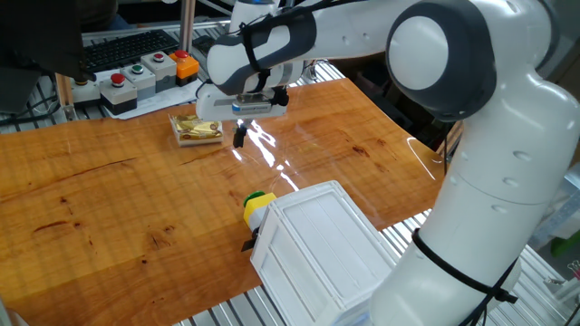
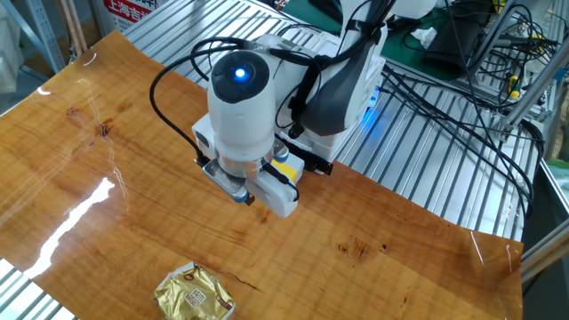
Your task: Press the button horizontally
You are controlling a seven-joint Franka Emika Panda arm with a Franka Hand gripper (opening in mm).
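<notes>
**Jaws over the far half of the bench, button beside the white box**

Jaws of the gripper (image 1: 239, 136) point down above the wooden bench (image 1: 109, 199), dark and thin in one fixed view; the fingertips are together, the gripper shut. Nothing is seen held in them. They hang between the gold foil packet (image 1: 197, 129) and the button, on the packet's right in that view, and appear clear of the bench surface. In the other fixed view the white wrist housing with a lit blue ring covers the fingers almost wholly.

Writing: a red and white sign (image 2: 130, 9) at the top edge of the other fixed view carries characters too small to read. The foil packet (image 2: 194, 296) bears a printed pattern that cannot be read either.

The button (image 1: 257, 206) sits near the front edge of the bench, touching or just beside the left end of the white plastic box (image 1: 319, 254). Its yellow body shows with a sliver of green at the top; a black part shows lower down at the box's corner. It lies well apart from the gripper. In the other fixed view a little yellow (image 2: 283, 165) shows behind the wrist housing.

Grey control boxes (image 1: 145, 74) with red, green and orange caps stand beyond the bench's far edge, beside a keyboard (image 1: 127, 47).
</notes>
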